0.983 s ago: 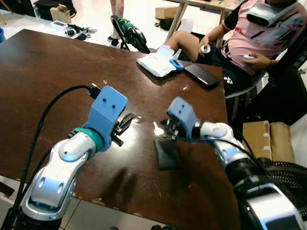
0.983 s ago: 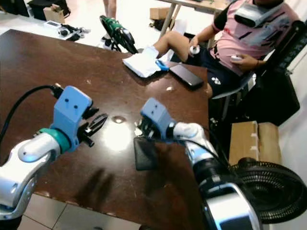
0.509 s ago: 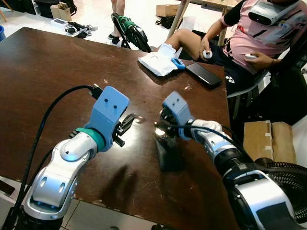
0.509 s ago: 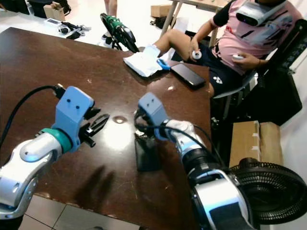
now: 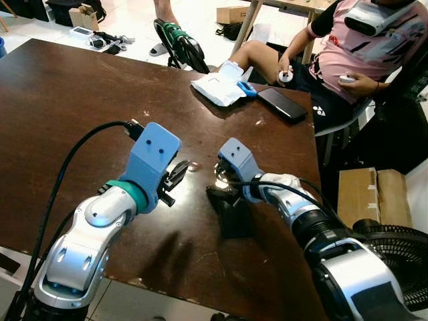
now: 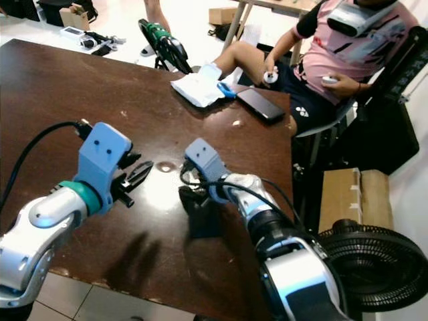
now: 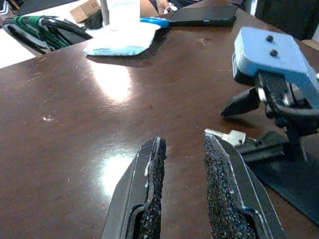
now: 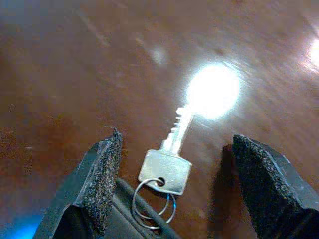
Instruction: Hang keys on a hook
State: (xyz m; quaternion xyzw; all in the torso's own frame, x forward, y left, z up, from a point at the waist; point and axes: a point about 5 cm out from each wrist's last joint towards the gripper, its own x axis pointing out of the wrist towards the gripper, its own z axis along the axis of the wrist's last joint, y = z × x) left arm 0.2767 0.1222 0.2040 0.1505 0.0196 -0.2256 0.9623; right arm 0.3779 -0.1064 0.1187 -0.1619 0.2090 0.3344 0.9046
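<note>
Silver key on a wire ring (image 8: 167, 164), flat on the dark brown wooden worktop (image 5: 67, 100), beside a black flat fob (image 5: 234, 214). Right claw (image 8: 174, 184) spread wide, straddling the key. Left claw (image 7: 182, 191) just beside, slightly parted, holding nothing.

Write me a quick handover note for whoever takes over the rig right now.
Right tool: open, low over the table, fingers either side of the silver key; nothing gripped.
Left tool: held above the table beside it, holding nothing, a narrow gap between its fingers.
The key lies flat, its ring at the black pouch.
Done: right tool lined up on the key.
Left: grip, lift, hang.
</note>
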